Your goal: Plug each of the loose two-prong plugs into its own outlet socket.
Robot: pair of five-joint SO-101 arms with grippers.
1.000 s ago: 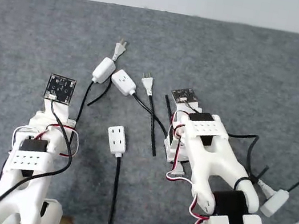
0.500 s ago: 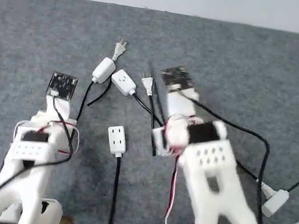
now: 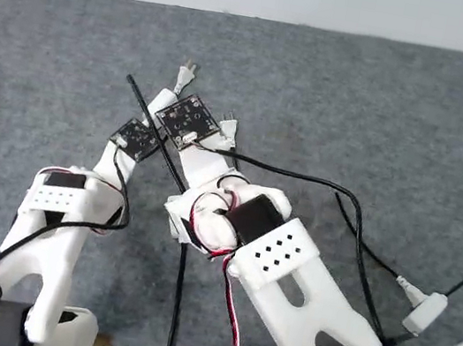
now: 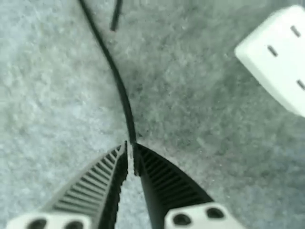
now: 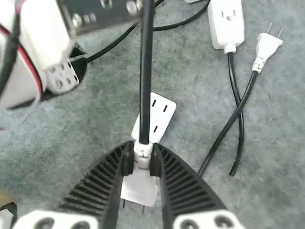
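Two arms close together over the grey carpeted bench [image 3: 361, 97]. At the right gripper [image 5: 141, 149], jaws clamped on the neck of a white two-prong plug [image 5: 139, 185], prongs toward the wrist, its black lead [image 5: 146, 71] running straight out from the jaws. Behind the plug, flat on the bench, a white outlet socket [image 5: 159, 112]; farther off, a second white socket [image 5: 226, 21] just beside a loose white plug [image 5: 268, 45]. At the left gripper [image 4: 130, 145], jaws pinched tight on a thin black cord [image 4: 119, 86].
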